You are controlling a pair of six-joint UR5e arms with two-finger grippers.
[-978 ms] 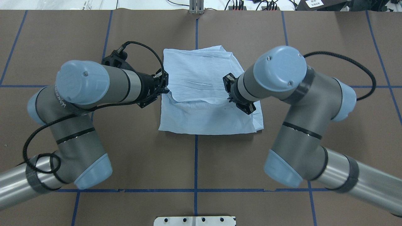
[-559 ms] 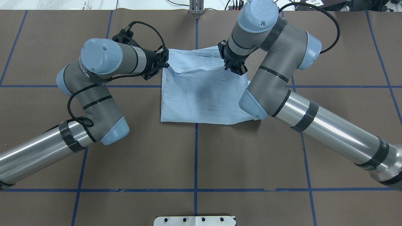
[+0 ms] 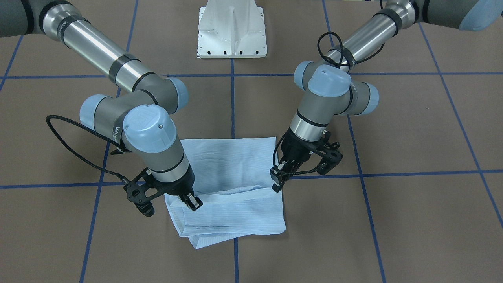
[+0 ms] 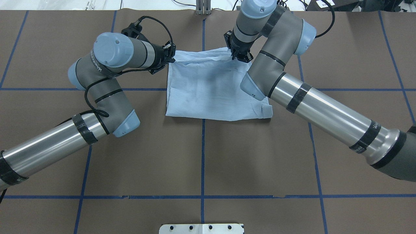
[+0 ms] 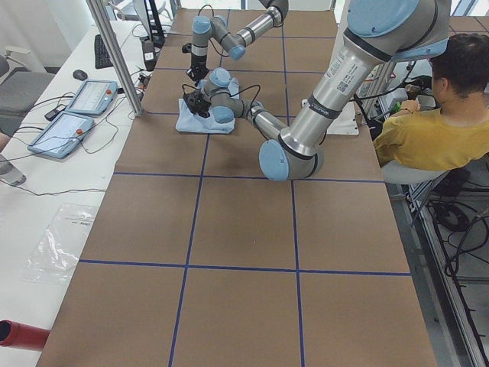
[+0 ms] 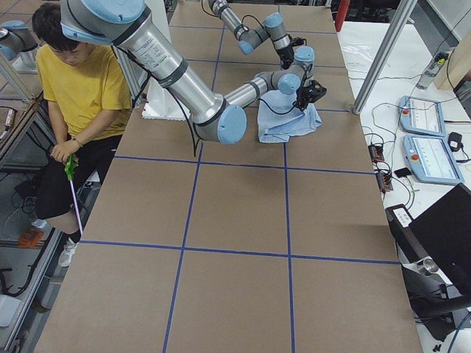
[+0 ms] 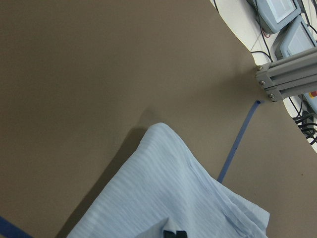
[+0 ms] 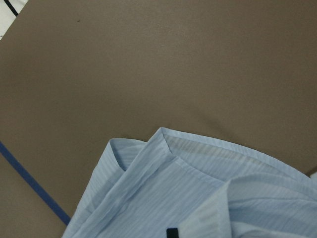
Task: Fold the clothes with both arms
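Shirt [image 4: 211, 91] folded into a roughly rectangular packet, lying on the brown table [image 4: 146, 156] in the half far from the robot, astride the centre one of the blue tape lines [image 4: 202, 156]. The near edge lies flat on the table. The far edge is bunched and creased between the two end effectors.

Left end effector [image 4: 171, 58] is clenched on the shirt's far left corner, reaching in from the side, with the left arm [image 4: 48, 146] bent at the elbow. Right end effector [image 4: 239, 56] is clenched on the far right corner, pointing down from the right arm [image 4: 325, 110], whose forearm crosses above the shirt's right margin.

Front-facing view: the top layer is doubled over toward the side away from the robot, its edge running between the two grips. A lower layer protrudes as a skewed corner at the front.

Left wrist view: a rounded shirt corner on bare table, a tape line just beyond it, and one black fingertip [image 7: 173, 234] at the bottom edge.

Right wrist view: stacked hemmed layers with fine stripes, and one black fingertip on the cloth.

White base [image 3: 232, 31] stands well apart from the shirt, on the robot's side of the table. A seated person [image 5: 428, 130] in a yellow top is beside the table in both side views.
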